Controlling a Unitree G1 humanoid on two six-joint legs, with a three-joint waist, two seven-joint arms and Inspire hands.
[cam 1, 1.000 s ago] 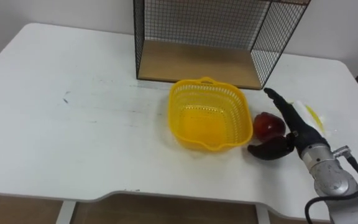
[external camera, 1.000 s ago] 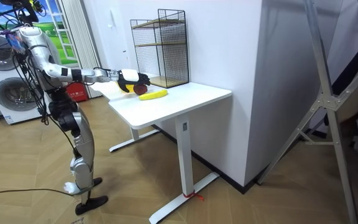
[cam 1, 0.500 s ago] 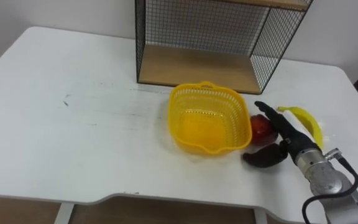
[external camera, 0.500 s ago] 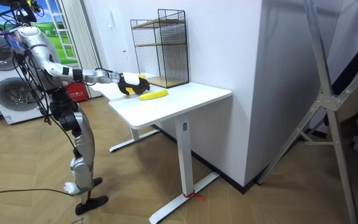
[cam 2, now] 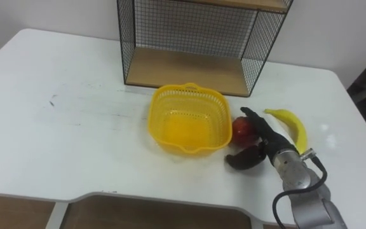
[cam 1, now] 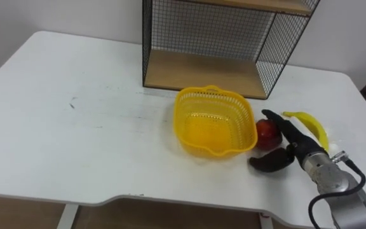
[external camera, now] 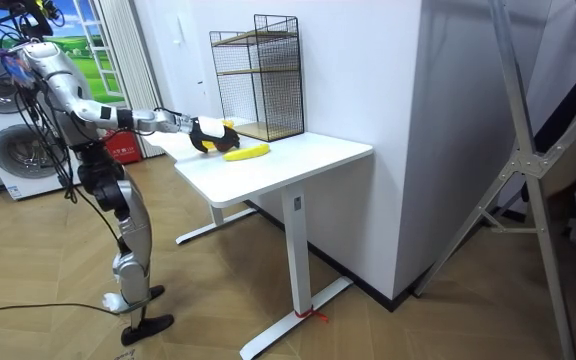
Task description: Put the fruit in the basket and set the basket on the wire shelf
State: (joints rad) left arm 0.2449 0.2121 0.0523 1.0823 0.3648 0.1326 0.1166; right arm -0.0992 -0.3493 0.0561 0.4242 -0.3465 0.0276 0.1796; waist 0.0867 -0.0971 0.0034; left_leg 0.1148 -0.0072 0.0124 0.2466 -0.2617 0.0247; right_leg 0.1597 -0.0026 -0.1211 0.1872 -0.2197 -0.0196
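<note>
My right hand (cam 1: pixel 297 146) lies on the tabletop (cam 1: pixel 75 146) towards its near right corner, spread wide and holding nothing. The fingers (cam 1: pixel 283 129) reach out fairly straight along the right side of the apple (cam 1: pixel 264 133). The thumb (cam 1: pixel 269 162) points away from them on the apple's near side, towards the near edge. So the apple sits in the gap between fingers and thumb, resting on the tabletop. The fingers seem to touch the apple. I cannot tell whether the thumb touches it.

The apple is red and lies just beside the right wall of the basket (cam 1: pixel 182 124); I cannot tell whether the two touch. The basket is yellow plastic with a lattice wall. It stands upright with nothing in it, right of the tabletop's middle and a little nearer me than the shelf.

The banana (cam 1: pixel 313 127) lies flat beyond my fingers, close to them, between the apple and the right edge of the tabletop.

The wire shelf (cam 1: pixel 202 70) stands at the far edge, with a black mesh back and sides and a bare wooden bottom board.

In the room view I stand upright at one side of the table, towards the room view's left, with my right arm stretched out level over the tabletop and a washing machine (external camera: pixel 8 150) behind me.
</note>
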